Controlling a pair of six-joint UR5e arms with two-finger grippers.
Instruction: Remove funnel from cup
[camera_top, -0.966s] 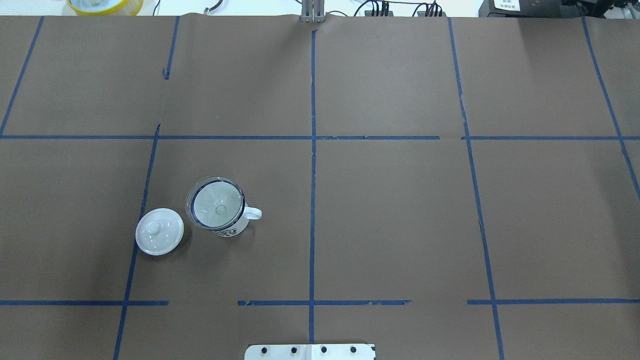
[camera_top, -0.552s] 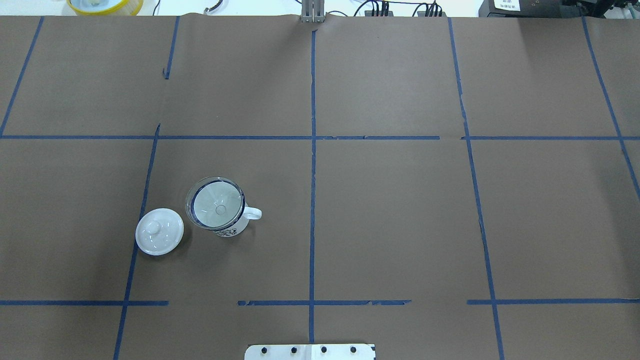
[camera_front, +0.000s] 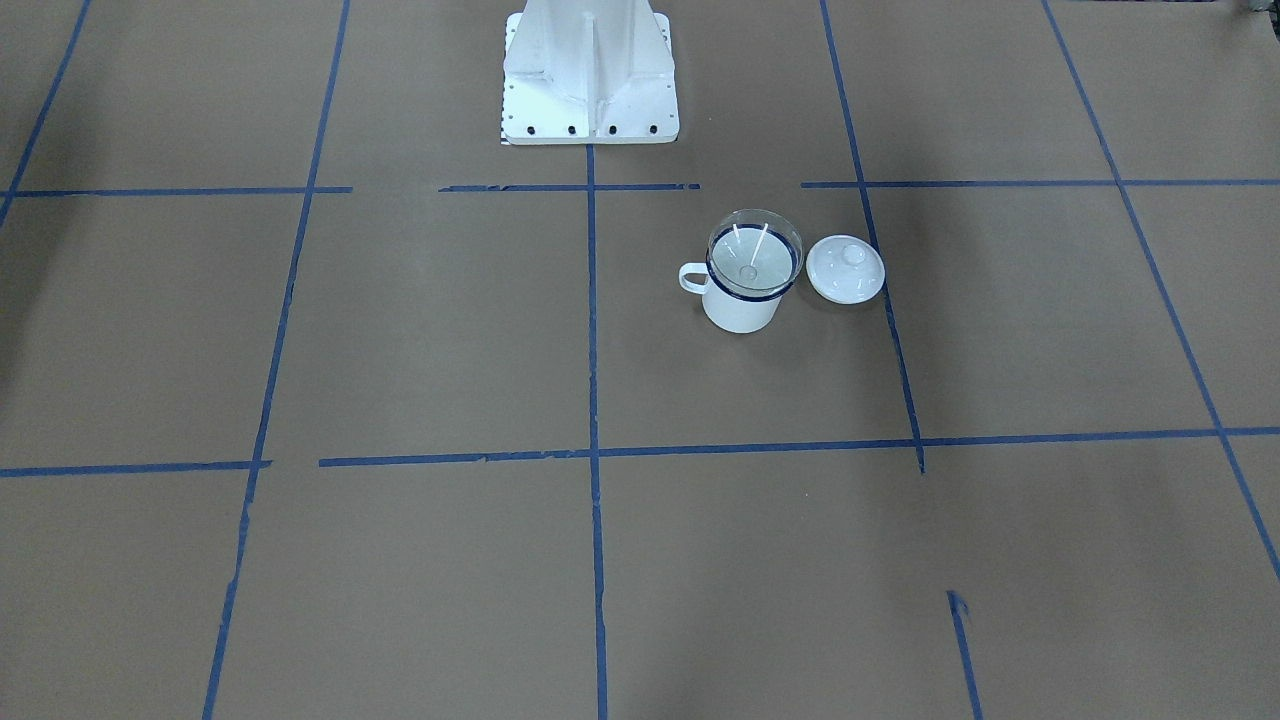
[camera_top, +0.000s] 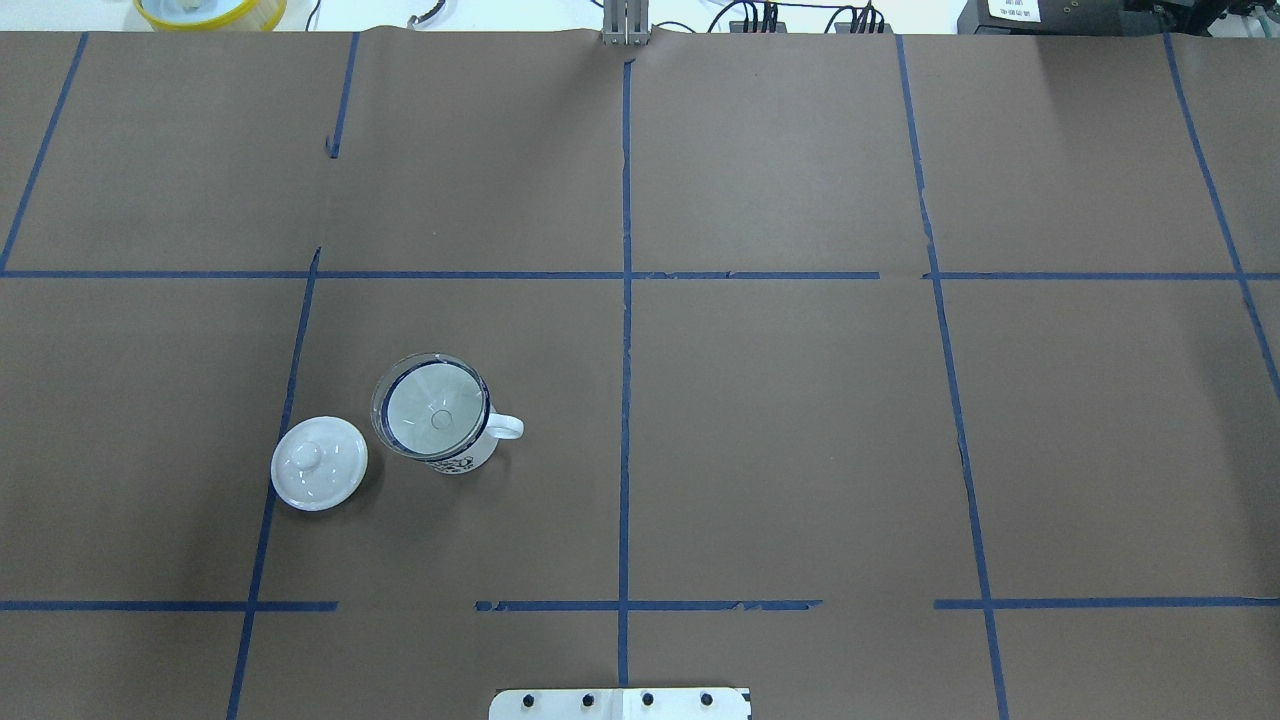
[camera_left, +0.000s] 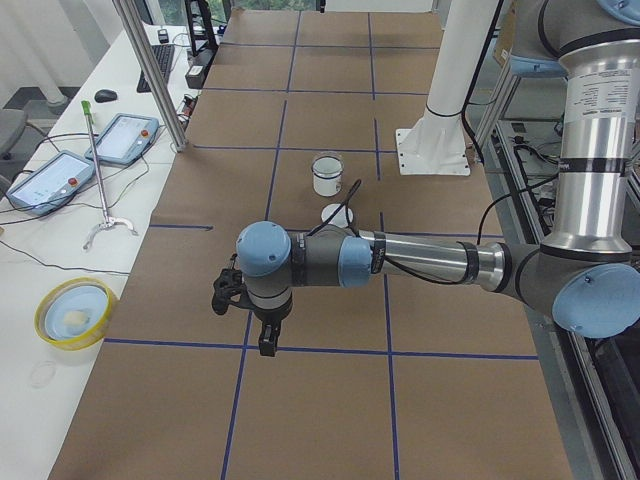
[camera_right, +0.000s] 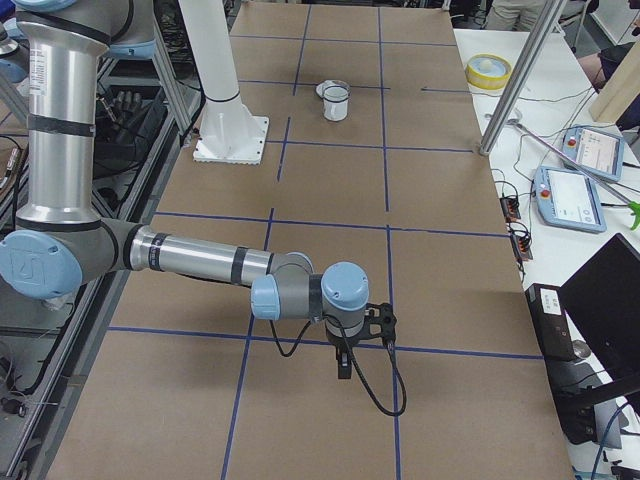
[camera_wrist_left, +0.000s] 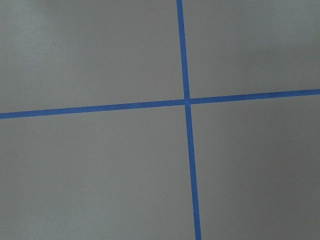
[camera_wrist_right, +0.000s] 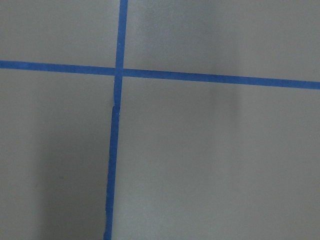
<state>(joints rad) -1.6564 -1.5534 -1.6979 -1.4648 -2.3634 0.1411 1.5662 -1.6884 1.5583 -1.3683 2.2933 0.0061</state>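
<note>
The clear funnel (camera_top: 432, 405) sits in the white mug (camera_top: 466, 460) with a dark blue rim, handle pointing right, left of the table's centre. Both also show in the front view, funnel (camera_front: 755, 255) in mug (camera_front: 741, 311), and far off in the side views (camera_left: 327, 176) (camera_right: 336, 103). My left gripper (camera_left: 268, 345) hangs over the table's left end, far from the mug; I cannot tell if it is open. My right gripper (camera_right: 343, 368) hangs over the right end; I cannot tell its state either. The wrist views show only brown paper and blue tape.
A white knobbed lid (camera_top: 319, 463) lies just left of the mug. A white post (camera_front: 590, 70) stands at the near middle edge. A yellow bowl (camera_left: 73, 313) and teach pendants (camera_left: 50, 178) lie beyond the far edge.
</note>
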